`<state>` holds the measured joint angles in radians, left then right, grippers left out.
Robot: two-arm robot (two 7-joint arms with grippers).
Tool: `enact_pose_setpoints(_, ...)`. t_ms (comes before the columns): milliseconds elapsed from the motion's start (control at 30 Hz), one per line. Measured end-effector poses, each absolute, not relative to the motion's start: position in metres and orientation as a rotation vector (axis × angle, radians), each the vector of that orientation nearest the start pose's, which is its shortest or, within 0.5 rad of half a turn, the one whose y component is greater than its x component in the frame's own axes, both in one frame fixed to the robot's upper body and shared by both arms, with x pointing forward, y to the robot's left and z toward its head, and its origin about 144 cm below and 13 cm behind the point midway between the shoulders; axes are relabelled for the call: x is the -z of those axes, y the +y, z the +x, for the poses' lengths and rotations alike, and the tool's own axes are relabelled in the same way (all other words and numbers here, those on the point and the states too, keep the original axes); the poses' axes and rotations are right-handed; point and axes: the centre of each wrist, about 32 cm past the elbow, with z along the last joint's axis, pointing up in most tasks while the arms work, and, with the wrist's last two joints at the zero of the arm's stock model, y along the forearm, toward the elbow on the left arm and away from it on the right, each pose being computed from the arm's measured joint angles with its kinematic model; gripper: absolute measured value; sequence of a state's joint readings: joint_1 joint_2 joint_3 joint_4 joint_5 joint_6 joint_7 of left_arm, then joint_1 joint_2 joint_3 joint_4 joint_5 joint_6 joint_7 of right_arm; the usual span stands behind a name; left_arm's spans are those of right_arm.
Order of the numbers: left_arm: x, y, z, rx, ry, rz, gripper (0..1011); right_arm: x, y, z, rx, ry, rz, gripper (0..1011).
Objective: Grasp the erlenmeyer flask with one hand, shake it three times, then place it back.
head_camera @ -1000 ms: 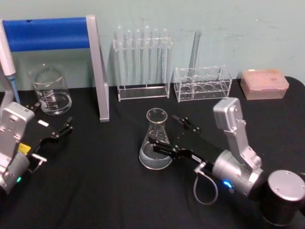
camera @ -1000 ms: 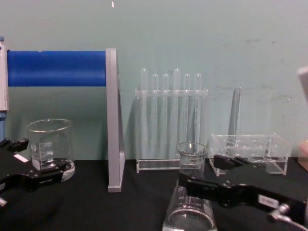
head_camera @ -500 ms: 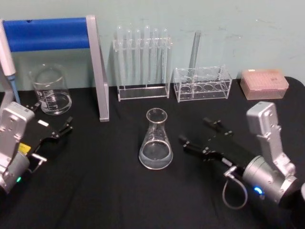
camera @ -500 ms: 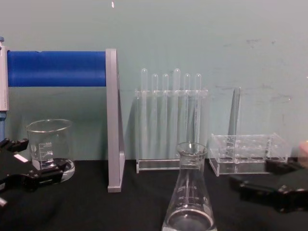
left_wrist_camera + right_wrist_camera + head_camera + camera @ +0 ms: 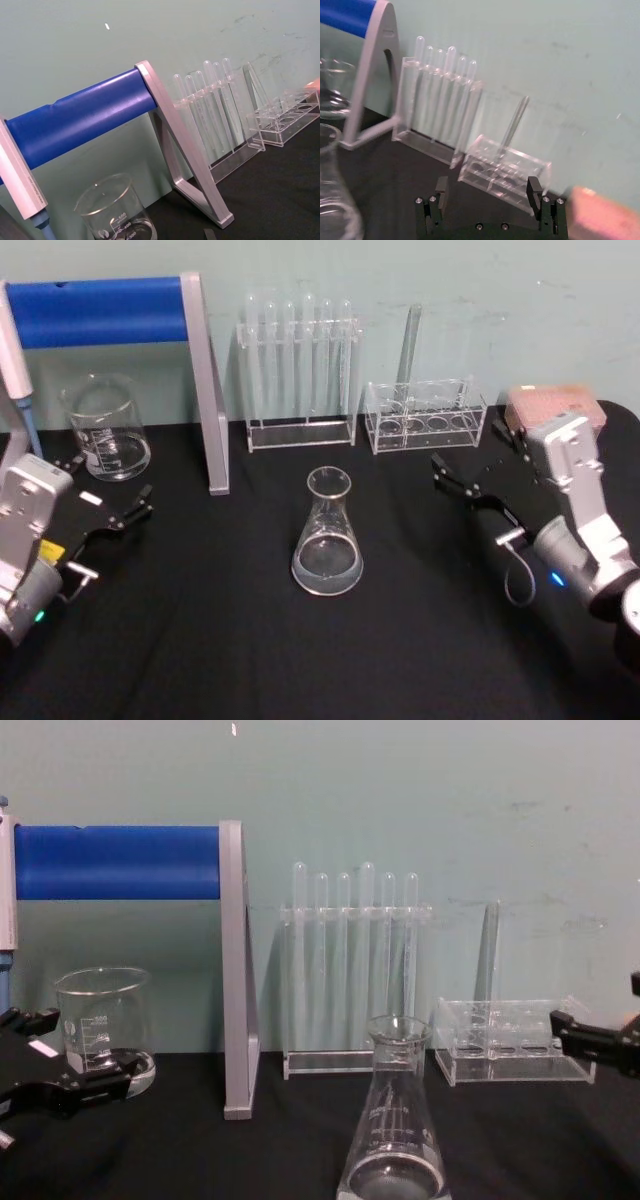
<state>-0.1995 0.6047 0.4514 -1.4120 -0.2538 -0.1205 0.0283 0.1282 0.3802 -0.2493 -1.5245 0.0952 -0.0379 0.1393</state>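
The erlenmeyer flask (image 5: 326, 540) is seen upright near the middle of the black surface (image 5: 220, 640), in front of the test tube rack (image 5: 298, 370), with a little clear liquid held in its base. The right end effector (image 5: 470, 455) is held to the flask's right, well apart from it, fingers spread and empty. The left end effector (image 5: 105, 488) is parked near the beaker (image 5: 105, 430), also released.
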Motion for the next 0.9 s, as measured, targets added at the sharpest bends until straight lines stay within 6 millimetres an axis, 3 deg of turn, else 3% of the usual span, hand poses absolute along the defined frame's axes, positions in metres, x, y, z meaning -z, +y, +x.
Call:
enact_pose_setpoints(233, -1.14, 0.31, 0.489, -1.248, -0.285, 0.304, 1001, -1.161, -0.257, 0.499, 1.211, -0.42, -0.256, 1002)
enact_pose_setpoints(900, -1.14, 0.31, 0.489, -1.248, -0.285, 0.305, 1001, -1.161, -0.259, 0.497, 1.212, -0.393, -0.247, 1002)
